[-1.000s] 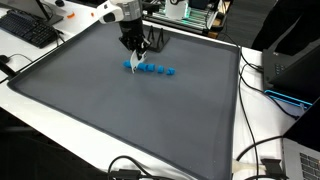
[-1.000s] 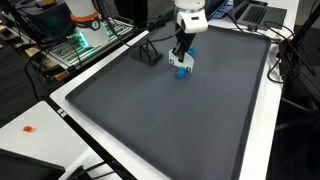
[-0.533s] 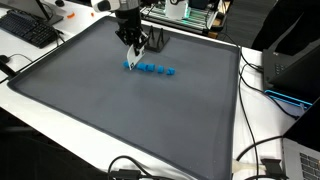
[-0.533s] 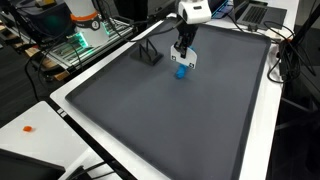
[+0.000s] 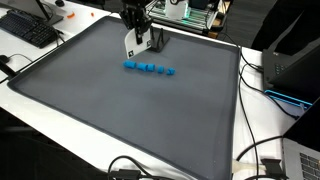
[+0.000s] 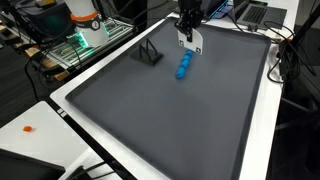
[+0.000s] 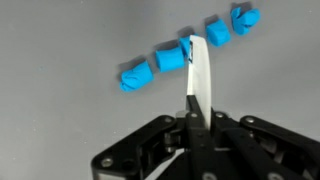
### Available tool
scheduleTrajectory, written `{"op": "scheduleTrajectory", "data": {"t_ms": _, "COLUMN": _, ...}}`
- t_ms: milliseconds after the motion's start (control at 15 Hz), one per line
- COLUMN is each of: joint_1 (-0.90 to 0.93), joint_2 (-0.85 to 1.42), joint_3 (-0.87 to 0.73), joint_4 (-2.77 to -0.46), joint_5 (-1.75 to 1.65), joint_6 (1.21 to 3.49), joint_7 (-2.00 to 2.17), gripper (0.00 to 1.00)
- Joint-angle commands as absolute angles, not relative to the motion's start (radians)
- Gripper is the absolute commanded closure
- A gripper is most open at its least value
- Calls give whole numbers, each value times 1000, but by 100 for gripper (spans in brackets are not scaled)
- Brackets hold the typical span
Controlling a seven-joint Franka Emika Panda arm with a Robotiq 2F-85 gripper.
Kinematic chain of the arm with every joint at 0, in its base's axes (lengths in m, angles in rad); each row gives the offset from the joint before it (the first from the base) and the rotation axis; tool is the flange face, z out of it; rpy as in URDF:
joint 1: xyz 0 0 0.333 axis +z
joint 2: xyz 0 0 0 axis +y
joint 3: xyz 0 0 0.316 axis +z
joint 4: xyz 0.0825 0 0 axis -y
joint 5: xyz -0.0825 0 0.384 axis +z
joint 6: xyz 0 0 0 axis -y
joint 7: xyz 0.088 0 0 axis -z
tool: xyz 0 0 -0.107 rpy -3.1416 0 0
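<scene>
Several small blue blocks [image 5: 150, 69] lie in a row on the dark grey mat [image 5: 110, 110]; they also show in an exterior view [image 6: 182, 68] and in the wrist view [image 7: 170, 58]. My gripper [image 5: 133, 42] hangs above the row's end, clear of the blocks. It is shut on a thin white strip [image 7: 197, 70] that sticks out past the fingertips [image 7: 190, 112] and covers part of the row in the wrist view. The strip also shows in both exterior views [image 5: 131, 53] [image 6: 191, 41] below the gripper [image 6: 187, 27].
A small black angled stand [image 6: 150, 52] sits on the mat near the back edge, close to the gripper, and also shows in an exterior view [image 5: 158, 41]. White table borders, cables, a keyboard [image 5: 28, 30] and electronics surround the mat.
The gripper has risen from just above the blue blocks and moved back, carrying the white strip with it. The blocks have stayed in their row.
</scene>
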State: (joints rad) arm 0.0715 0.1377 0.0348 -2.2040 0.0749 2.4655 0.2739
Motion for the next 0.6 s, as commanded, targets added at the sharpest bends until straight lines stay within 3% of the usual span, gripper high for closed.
{"op": "scheduleTrajectory", "data": {"t_ms": 0, "joint_1": 97, "joint_2": 31, "joint_3": 33, "joint_4": -2306, "joint_5": 68, "joint_6": 2476, "joint_7": 505, "gripper": 99}}
{"op": "scheduleTrajectory", "data": {"t_ms": 533, "joint_1": 78, "joint_2": -97, "joint_3": 53, "joint_4": -2462, "joint_5": 103, "joint_6": 2458, "joint_7": 933, "gripper": 99}}
